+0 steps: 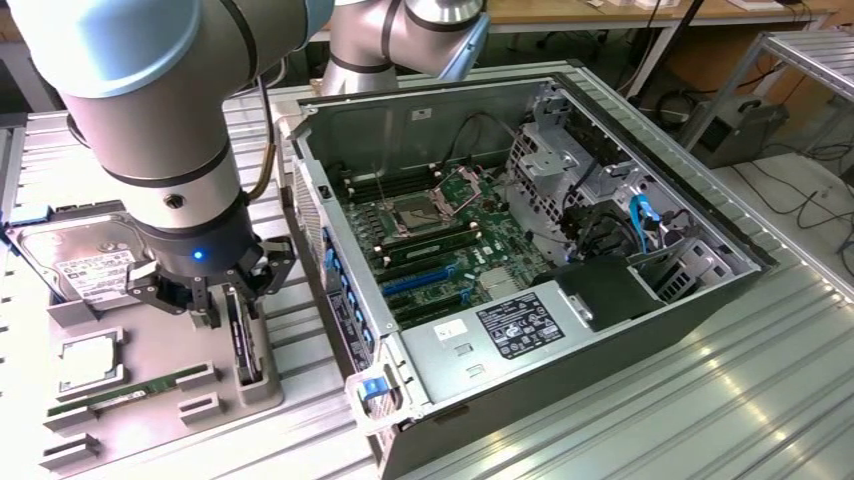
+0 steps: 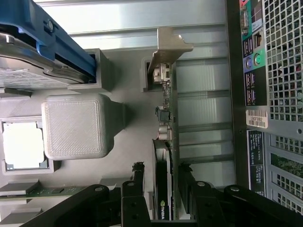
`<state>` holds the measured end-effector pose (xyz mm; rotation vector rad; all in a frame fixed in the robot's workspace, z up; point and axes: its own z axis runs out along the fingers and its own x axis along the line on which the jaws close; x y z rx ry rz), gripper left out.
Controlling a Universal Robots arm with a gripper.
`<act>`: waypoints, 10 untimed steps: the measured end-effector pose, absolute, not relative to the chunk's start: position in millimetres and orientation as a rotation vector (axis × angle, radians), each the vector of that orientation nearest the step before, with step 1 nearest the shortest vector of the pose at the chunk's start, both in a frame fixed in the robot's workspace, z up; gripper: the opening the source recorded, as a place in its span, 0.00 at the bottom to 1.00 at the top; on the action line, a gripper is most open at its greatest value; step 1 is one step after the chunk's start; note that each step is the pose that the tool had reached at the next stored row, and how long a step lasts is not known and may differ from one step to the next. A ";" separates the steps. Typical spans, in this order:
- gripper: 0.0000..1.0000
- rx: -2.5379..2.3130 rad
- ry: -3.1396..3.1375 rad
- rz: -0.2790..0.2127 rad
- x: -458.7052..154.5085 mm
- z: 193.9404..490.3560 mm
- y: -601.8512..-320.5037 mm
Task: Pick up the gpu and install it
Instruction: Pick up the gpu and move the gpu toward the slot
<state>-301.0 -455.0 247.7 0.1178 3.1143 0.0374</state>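
The gpu [image 1: 243, 345] is a thin black card standing on edge in a slot of the grey holder tray [image 1: 160, 340], at the exterior view's left beside the open computer case [image 1: 641, 320]. In the wrist view the gpu [image 2: 163, 142] runs lengthwise with its silvery bracket [image 2: 168, 45] at the far end. My gripper [image 1: 234, 300] is lowered over the card's near end. The gripper [image 2: 162, 172] is open, one black finger [image 2: 138, 172] on each side of the card, with a small gap showing on both sides.
The tray also holds a hard drive [image 1: 87, 265] in a blue caddy [image 2: 52, 45], a processor [image 1: 87, 360] and a green memory stick [image 1: 127, 392]. The case lies open with the motherboard [image 1: 441, 235] and blue slots [image 1: 420, 282] exposed. Its rear panel [image 2: 270, 94] is close beside the card.
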 end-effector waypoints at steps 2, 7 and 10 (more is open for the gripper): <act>0.42 0.118 3.114 0.037 -300.9 247.8 -455.0; 0.42 0.118 3.114 0.037 -300.9 247.7 -455.0; 0.49 0.118 3.114 0.037 -300.9 247.6 -455.0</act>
